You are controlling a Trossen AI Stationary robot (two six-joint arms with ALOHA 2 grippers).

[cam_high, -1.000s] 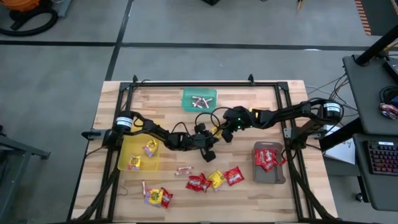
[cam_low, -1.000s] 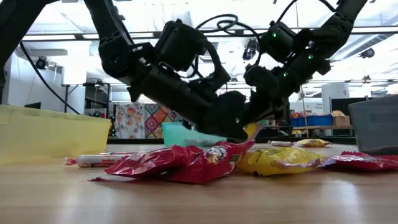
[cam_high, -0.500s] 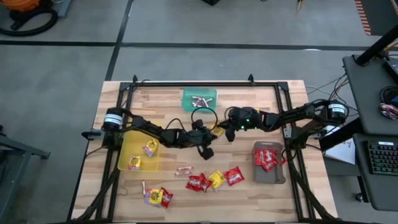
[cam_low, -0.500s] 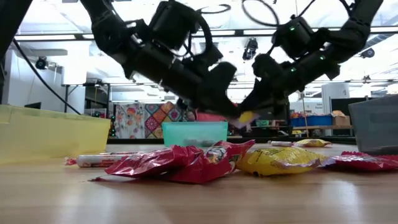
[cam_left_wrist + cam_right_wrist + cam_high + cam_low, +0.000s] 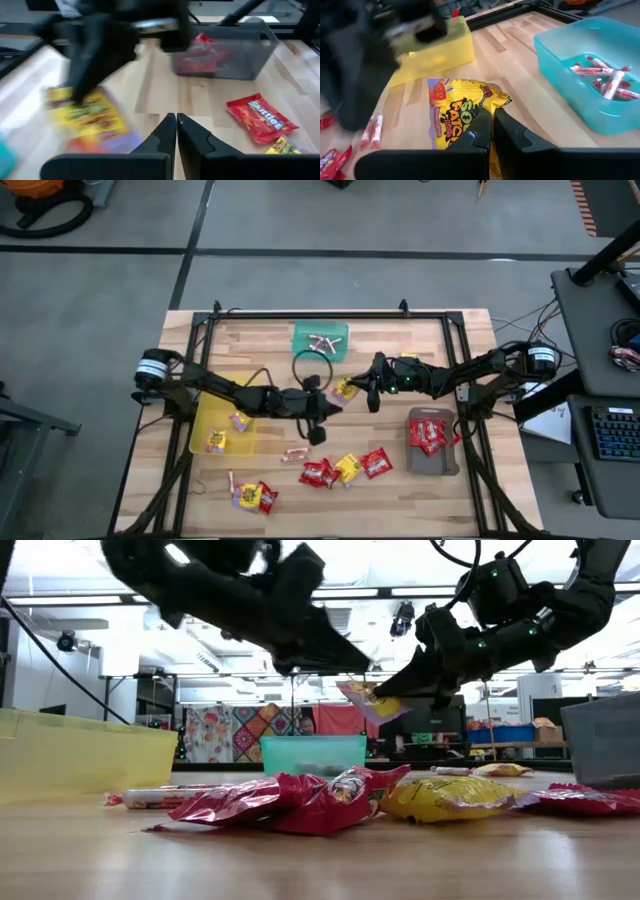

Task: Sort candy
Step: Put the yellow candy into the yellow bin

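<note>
The candy my right gripper (image 5: 492, 125) is shut on is a yellow packet with purple marks (image 5: 460, 112), raised above the table's middle (image 5: 346, 389). My left gripper (image 5: 176, 122) is shut and empty, just left of that packet (image 5: 326, 411). Loose red packets (image 5: 318, 473), a yellow packet (image 5: 347, 468) and a pinkish roll (image 5: 295, 452) lie flat on the near part of the table. More packets lie near the front left (image 5: 250, 496). My right gripper pinches the yellow packet between its two fingers at one edge (image 5: 487, 107). The fingers come from the table's right, slanting down. The packet is lifted clear of the table and sticks out tilted from the fingertips (image 5: 365, 700).
A yellow tray (image 5: 205, 430) on the left holds yellow packets. A green tray (image 5: 300, 345) at the far middle holds rolls. A grey tray (image 5: 440, 465) on the right holds red packets. A red packet (image 5: 262, 117) lies ahead of the left gripper.
The yellow packet has risen from near the table top and now hangs in the air from the right gripper. My left gripper has risen off the table and drawn back toward the table's left, away from the packet.
</note>
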